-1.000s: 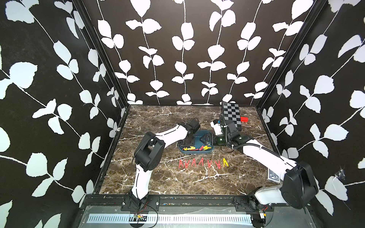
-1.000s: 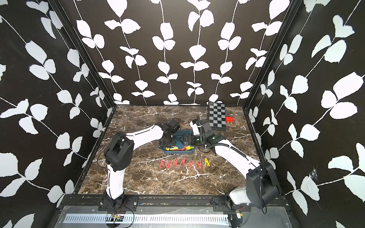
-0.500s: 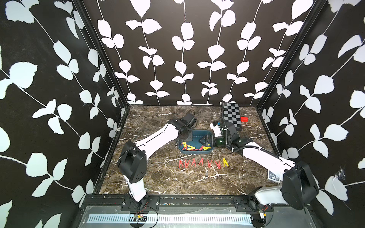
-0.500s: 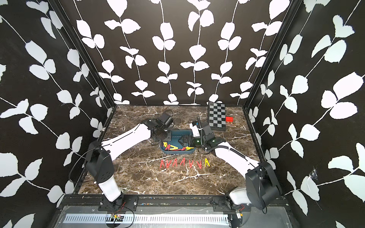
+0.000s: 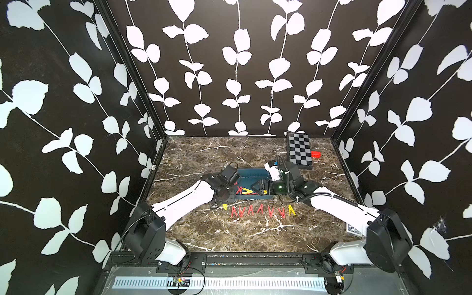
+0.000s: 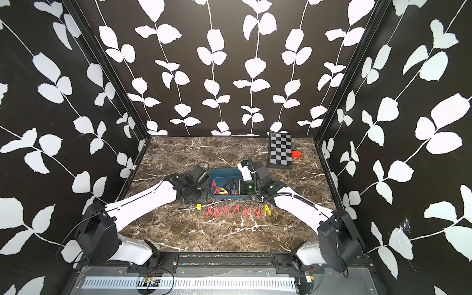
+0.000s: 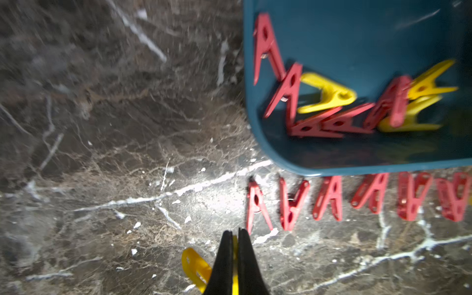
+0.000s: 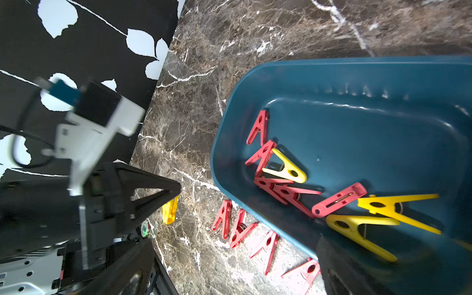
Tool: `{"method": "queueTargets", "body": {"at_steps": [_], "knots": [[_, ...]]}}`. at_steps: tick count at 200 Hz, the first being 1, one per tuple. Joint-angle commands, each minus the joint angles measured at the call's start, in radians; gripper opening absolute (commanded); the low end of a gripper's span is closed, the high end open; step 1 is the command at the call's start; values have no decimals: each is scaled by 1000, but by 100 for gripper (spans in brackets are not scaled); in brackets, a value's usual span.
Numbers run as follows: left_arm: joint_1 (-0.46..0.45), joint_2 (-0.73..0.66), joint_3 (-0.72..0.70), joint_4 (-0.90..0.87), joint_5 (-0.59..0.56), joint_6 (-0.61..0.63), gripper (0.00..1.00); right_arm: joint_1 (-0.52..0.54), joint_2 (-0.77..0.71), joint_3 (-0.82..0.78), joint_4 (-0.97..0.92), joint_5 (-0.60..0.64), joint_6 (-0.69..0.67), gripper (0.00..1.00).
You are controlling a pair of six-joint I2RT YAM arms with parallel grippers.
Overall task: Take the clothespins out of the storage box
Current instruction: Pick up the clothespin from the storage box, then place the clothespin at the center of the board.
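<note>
The teal storage box (image 5: 251,175) (image 6: 224,173) (image 8: 357,122) (image 7: 357,38) sits mid-table. Several red and yellow clothespins (image 5: 244,191) (image 6: 219,191) (image 8: 281,178) (image 7: 332,115) lie in its front-left part. More clothespins form a row (image 5: 260,210) (image 6: 237,210) (image 7: 357,199) on the marble in front of it. My left gripper (image 7: 235,231) (image 5: 222,203) is shut on a yellow clothespin (image 7: 196,268) (image 8: 169,209) (image 6: 199,207), low at the row's left end. My right gripper (image 8: 236,240) (image 5: 260,187) stands wide open over the box's right part, holding nothing.
A checkerboard box (image 5: 298,150) lies at the back right with a small red block (image 5: 316,154) beside it. A printed card (image 5: 353,229) lies near the right arm's base. Patterned walls close in the table on three sides.
My left arm lifted out of the box's left end, swung round, and came down front-left of the box with the yellow clothespin. The right arm has barely moved.
</note>
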Motion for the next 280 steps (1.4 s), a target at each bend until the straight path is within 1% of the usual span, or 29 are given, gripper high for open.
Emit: {"method": "queueTargets", "body": {"at_steps": [1,41,98,140,148,162,210,221,232,249,280], "knots": [[-9,-26,-77,104,20,-39,5,20,-16,4,10,28,4,99],[-21,37,-140,200,42,-68,6,34,-25,8,-27,53,-5,99],[-25,116,-156,228,31,-51,7,36,-30,7,-51,67,-14,99],[-26,147,-152,225,14,-43,8,36,-21,18,-58,65,-21,99],[-24,154,-149,223,16,-42,10,35,-17,19,-57,66,-22,99],[-25,159,-141,220,26,-43,17,35,-14,21,-59,69,-23,99],[-25,126,-96,160,2,-42,28,35,8,51,-78,77,-66,99],[-25,113,-84,145,-6,-41,31,36,17,61,-88,83,-75,99],[-24,100,-76,128,-15,-42,37,35,28,76,-92,88,-81,99],[-24,71,-63,108,-24,-50,41,35,51,105,-111,112,-86,99],[-24,7,-36,93,-50,-57,51,37,111,171,-140,117,-101,99]]}}
